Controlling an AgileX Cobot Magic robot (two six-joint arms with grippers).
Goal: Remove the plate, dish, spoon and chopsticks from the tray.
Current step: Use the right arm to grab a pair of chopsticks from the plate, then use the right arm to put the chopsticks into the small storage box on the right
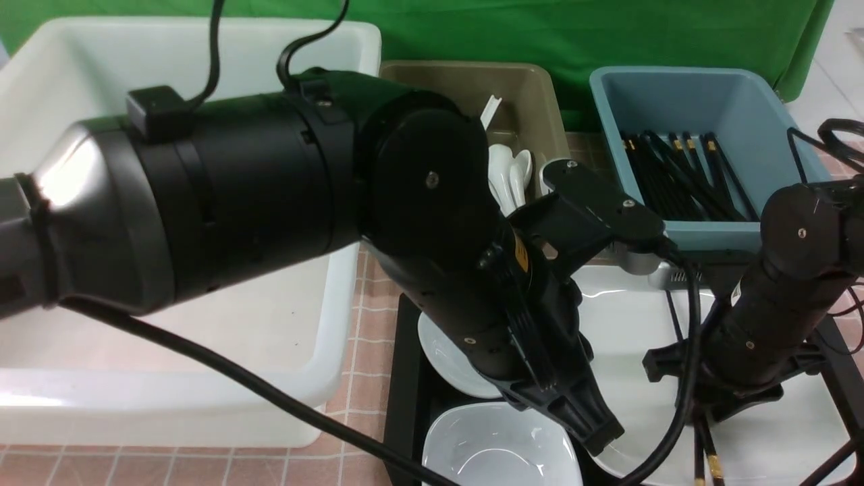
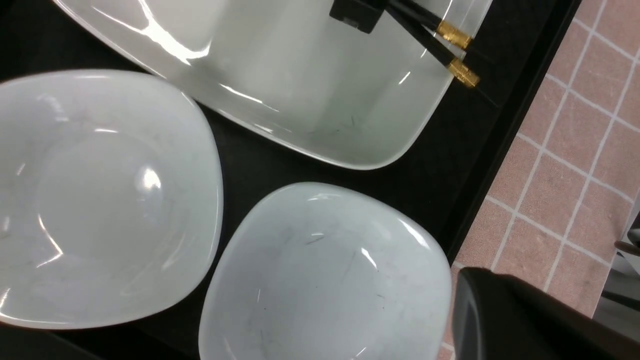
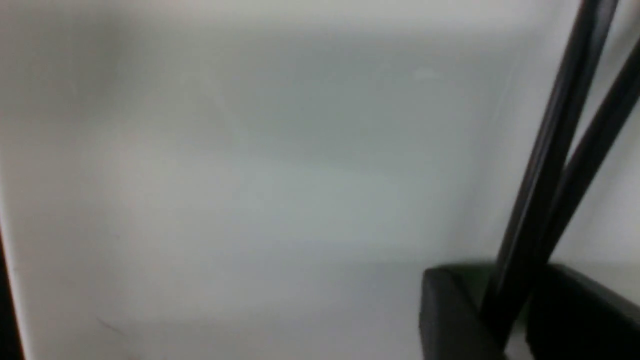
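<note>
- Green backdrop (image 1: 540,34) and a pink checked tablecloth (image 1: 368,317) frame the scene. The black tray (image 1: 405,405) sits in front of a tan bin (image 1: 526,88) and a blue bin (image 1: 675,101), with a white bin to its left.
- Nothing visible on the tray has been cleared, so the job looks to be at an early stage.
- The large white plate (image 1: 621,324) lies flat on the tray, with 2 small dishes (image 1: 499,445) just beside it on the robot's left.
- The chopsticks (image 2: 452,35) lie across the plate, their gold-banded ends reaching over its near edge.
- The right gripper (image 1: 705,408) is down on the plate with a finger on each side of the pair. I cannot tell whether it has clamped them yet. Moving them to the blue bin looks like the step in hand.
- The left gripper (image 1: 601,435) is closed and empty, held well above the tray between the near dish and the plate.
- No spoon shows on the visible parts of the tray, though the left arm hides much of it. White spoons (image 1: 513,175) lie in the tan bin; whether the task's spoon is among them is unclear.
- Left to do: chopsticks, plate and dishes.
</note>
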